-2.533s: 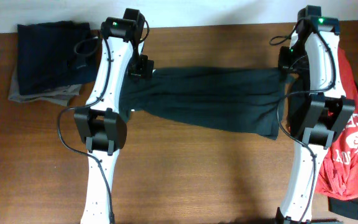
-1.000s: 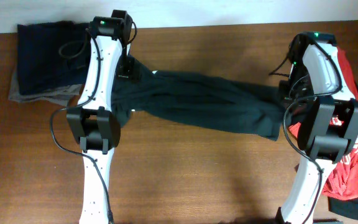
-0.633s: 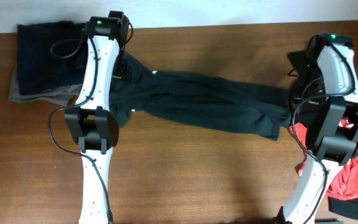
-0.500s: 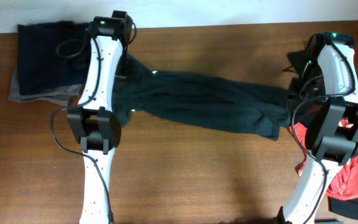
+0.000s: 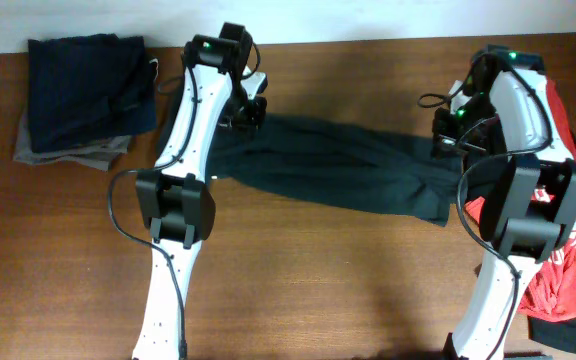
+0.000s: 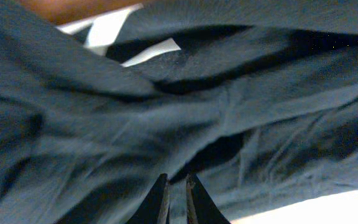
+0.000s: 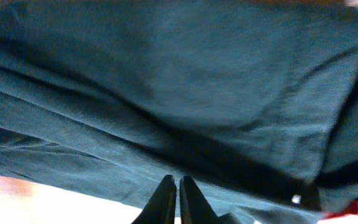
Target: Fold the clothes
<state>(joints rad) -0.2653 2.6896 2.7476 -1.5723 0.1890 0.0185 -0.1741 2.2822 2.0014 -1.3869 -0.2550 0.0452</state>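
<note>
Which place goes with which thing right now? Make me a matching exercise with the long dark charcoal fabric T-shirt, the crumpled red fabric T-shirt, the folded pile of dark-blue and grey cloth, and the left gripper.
Things:
1. dark charcoal T-shirt
2. red T-shirt
3. folded pile of dark-blue and grey cloth
4. left gripper

Places:
A. far-left corner of the wooden table
B. at the charcoal shirt's left end, jaws nearly closed
C. stretched across the middle of the table
D. right edge, partly hidden by the right arm

Pairs: 1-C, 2-D, 3-A, 4-B
</note>
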